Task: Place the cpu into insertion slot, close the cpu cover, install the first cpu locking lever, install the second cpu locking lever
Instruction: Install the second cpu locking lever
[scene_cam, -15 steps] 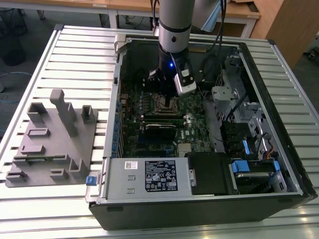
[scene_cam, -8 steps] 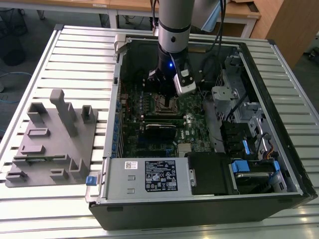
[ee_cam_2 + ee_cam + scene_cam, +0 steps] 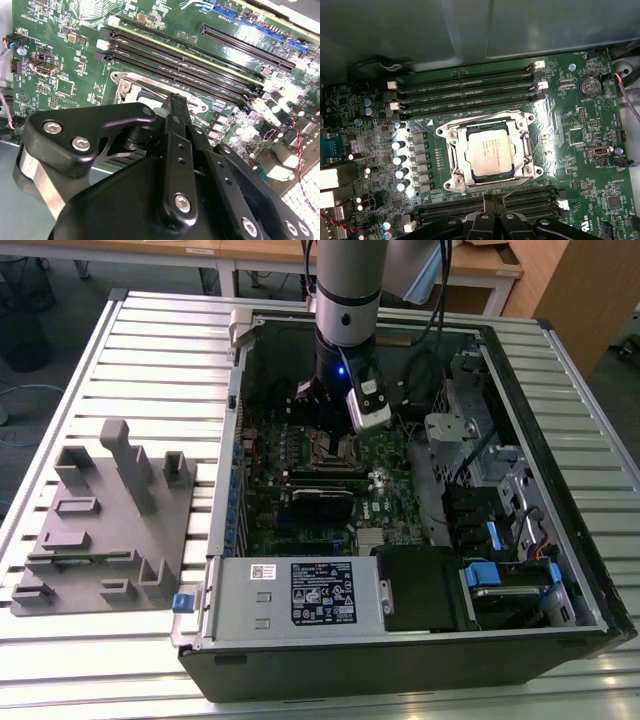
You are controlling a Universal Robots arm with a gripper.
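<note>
The cpu (image 3: 490, 148) lies flat in the insertion slot (image 3: 451, 134) on the green board, its dull metal top showing through the window of the silver cpu cover (image 3: 461, 150), which is down over it. A thin wire locking lever (image 3: 520, 185) slants from the socket's corner to the fingertips of my gripper (image 3: 493, 199), which looks shut with the fingers pressed together beside the socket's edge. In the second wrist view the gripper (image 3: 175, 98) stands right over the socket rim (image 3: 131, 87). In the exterior view the gripper (image 3: 333, 432) reaches down inside the open computer case above the socket (image 3: 335, 448).
Long black memory slots (image 3: 465, 90) run along both sides of the socket, with a row of capacitors (image 3: 400, 160) nearby. The case holds a power supply (image 3: 300, 590) and a drive cage (image 3: 480, 440). A grey fixture block (image 3: 110, 520) lies on the slatted table.
</note>
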